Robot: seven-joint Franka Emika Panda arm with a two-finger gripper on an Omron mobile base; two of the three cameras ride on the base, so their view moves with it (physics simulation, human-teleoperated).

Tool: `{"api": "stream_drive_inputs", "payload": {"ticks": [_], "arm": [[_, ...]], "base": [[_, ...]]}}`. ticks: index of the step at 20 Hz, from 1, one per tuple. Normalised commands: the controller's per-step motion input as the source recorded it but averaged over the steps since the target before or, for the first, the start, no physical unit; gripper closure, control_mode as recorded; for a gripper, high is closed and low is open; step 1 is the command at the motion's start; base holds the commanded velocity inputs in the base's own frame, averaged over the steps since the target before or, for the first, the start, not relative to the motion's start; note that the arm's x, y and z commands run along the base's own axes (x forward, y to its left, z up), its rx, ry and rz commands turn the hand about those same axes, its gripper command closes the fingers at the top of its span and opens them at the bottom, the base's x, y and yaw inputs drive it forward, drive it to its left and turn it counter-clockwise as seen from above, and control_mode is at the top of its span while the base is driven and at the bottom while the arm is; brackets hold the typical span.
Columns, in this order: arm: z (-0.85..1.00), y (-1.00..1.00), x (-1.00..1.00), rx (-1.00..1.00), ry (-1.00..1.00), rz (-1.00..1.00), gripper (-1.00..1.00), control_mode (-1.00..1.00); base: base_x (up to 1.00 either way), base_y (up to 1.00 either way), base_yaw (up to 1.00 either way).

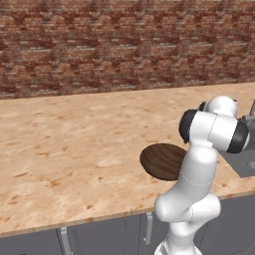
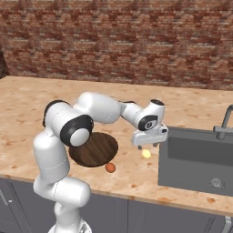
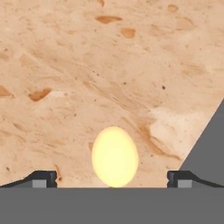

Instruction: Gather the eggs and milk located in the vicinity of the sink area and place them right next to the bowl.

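Note:
A pale yellowish egg [image 3: 114,156] lies on the wooden counter just left of the sink [image 2: 195,157]. My gripper [image 2: 147,145] hangs open right above that egg [image 2: 146,153]. In the hand view the egg sits midway between the two spread fingertips [image 3: 43,178] of the gripper [image 3: 112,180], touching neither. An orange-brown egg [image 2: 110,168] rests on the counter against the front right rim of the dark wooden bowl [image 2: 93,149]. The bowl [image 1: 162,160] is partly hidden by my arm in the left base view. The milk is out of view.
The sink's dark grey rim [image 3: 210,148] runs close to the right of the pale egg. A grey tap [image 2: 225,120] stands behind the basin. The counter's front edge [image 2: 136,195] is near the eggs, and a brick wall [image 1: 124,45] backs the counter.

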Motion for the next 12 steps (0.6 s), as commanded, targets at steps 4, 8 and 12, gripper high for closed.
{"api": "stream_drive_inputs", "payload": {"ticks": [4,8,12], "arm": [[-0.01,0.0,-0.07,0.0,0.0,0.0,-1.0,-1.0],[-0.11,0.0,-0.04,0.0,0.0,0.0,-1.0,-1.0],[-0.23,0.0,0.0,0.0,0.0,0.0,-1.0,-1.0]], "base": [[0.0,0.0,0.0],[0.0,0.0,0.0],[0.0,0.0,0.0]]}}
